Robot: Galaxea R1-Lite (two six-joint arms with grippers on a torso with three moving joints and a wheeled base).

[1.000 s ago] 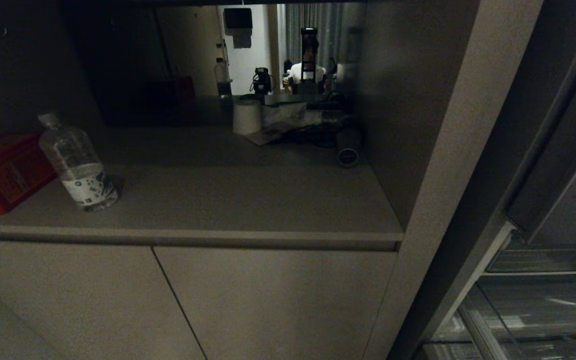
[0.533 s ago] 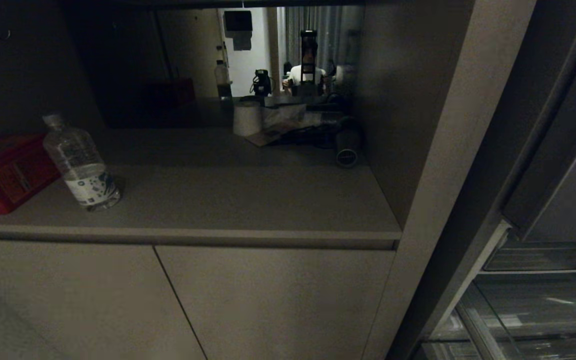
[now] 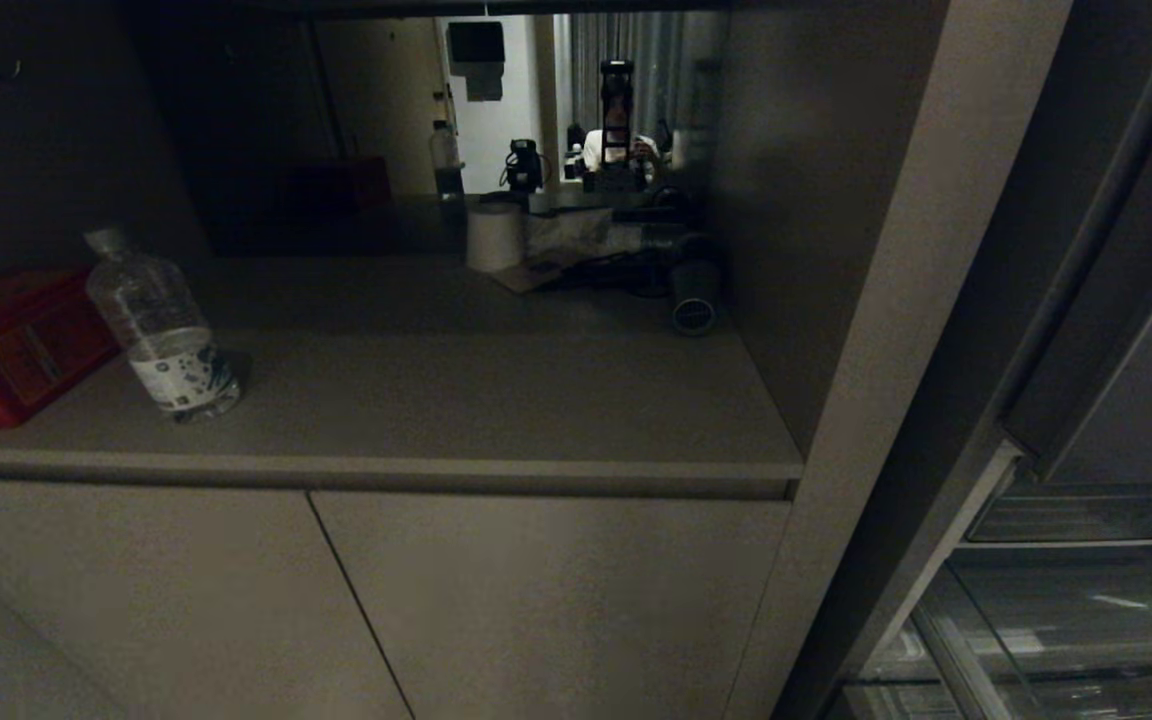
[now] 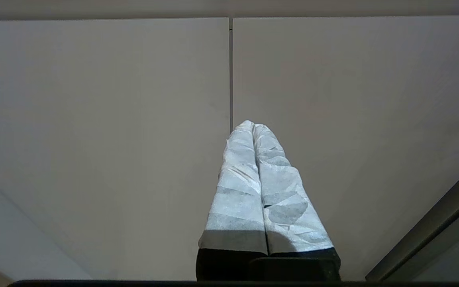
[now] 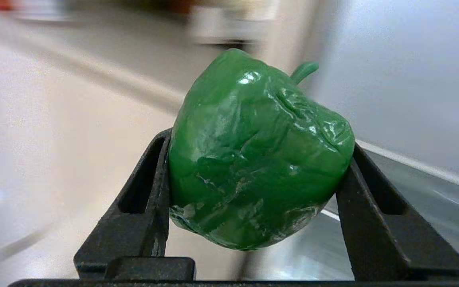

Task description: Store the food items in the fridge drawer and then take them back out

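Overhead, open counter edge (image 3: 366,470)

Left gripper (image 4: 253,128): two long tapered fingers wrapped in crinkled white tape, black base. Right gripper (image 5: 253,155): bare black angular fingers with triangular cut-outs.

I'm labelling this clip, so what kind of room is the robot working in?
Most likely a kitchen: a countertop over cabinet doors, clear fridge bins at the right, and a green bell pepper clamped in the right gripper.

Bottle (image 3: 161,325) near table's (image 3: 456,400) front-left edge, box (image 3: 6,345) just left of it, paper roll (image 3: 493,236) at back.
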